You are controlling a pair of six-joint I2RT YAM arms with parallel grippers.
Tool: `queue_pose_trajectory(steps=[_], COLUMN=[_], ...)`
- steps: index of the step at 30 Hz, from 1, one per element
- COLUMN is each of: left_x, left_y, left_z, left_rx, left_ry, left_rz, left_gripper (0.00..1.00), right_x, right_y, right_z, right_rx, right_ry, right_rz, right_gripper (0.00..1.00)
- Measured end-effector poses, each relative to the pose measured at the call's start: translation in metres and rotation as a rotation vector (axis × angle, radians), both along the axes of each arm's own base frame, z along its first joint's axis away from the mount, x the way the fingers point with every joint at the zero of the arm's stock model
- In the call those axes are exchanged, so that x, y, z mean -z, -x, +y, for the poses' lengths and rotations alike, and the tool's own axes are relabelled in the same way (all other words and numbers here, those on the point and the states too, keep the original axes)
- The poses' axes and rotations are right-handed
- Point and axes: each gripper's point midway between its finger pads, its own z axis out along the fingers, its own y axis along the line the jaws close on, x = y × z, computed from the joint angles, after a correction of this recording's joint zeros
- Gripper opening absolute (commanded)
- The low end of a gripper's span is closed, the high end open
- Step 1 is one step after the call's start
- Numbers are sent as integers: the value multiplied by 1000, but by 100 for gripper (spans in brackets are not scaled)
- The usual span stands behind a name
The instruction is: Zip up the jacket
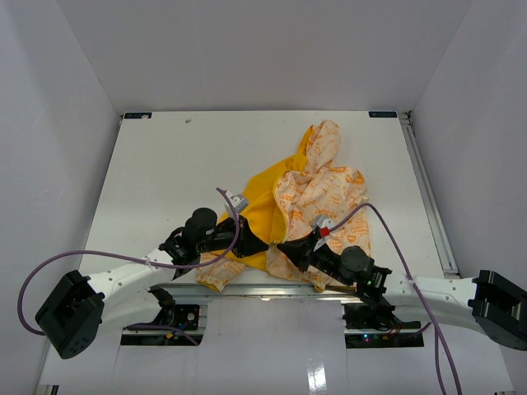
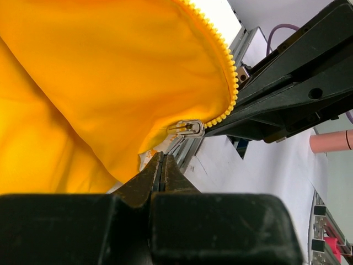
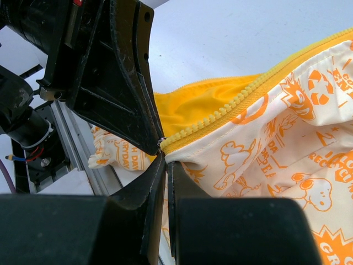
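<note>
Cream jacket [image 1: 329, 193], crumpled, pinched by left fingers [image 2: 138, 185] and right fingers [image 3: 146, 187].

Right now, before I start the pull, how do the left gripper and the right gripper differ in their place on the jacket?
The left gripper sits at the zipper's metal pull tab; the right gripper sits at the printed cream side, by the zipper teeth. The left gripper reaches in from the left of the jacket, the right gripper from the right. Shared: both are shut, tips nearly meeting at the zipper's lower end.
</note>
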Motion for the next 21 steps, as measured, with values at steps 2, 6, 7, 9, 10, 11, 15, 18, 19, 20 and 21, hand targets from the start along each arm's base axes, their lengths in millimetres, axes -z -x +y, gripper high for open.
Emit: queue_pose_trajectory(steps=[2,6,7,9,10,11,15,18,19,20,21], left_x=[-1,-13,-17,-26,-29,-31,-37,-41,-43,-45,-47], left_y=[2,7,9,13,15,17,22,24,25,25,26], left_z=[0,0,0,0,0,-1,-1,0,1,2,2], left_rx=[8,20,26,44,52,60,80,81,81,81,81], left_ry=[5,37,49,76,87,96,115,126,129,132,136], left_rz=[6,-1,-3,-6,-7,-5,1,-1,-3,-6,-10], left_gripper=[0,0,0,0,0,0,0,0,0,0,0], right_x=[0,-4,-7,-12,-15,-17,-31,-40,-42,-43,-45], right_y=[0,0,0,1,2,2,3,4,5,6,6], right_z=[1,3,4,7,8,9,14,14,13,12,11], right_rx=[-3,-4,-6,-13,-17,-20,-30,-34,-34,-34,-31], right_ry=[4,-6,-11,-23,-28,-33,-47,-64,-71,-77,-82], right_rz=[3,19,27,42,50,58,85,98,103,106,107], right_gripper=[8,8,8,8,8,8,8,8,8,8,8])
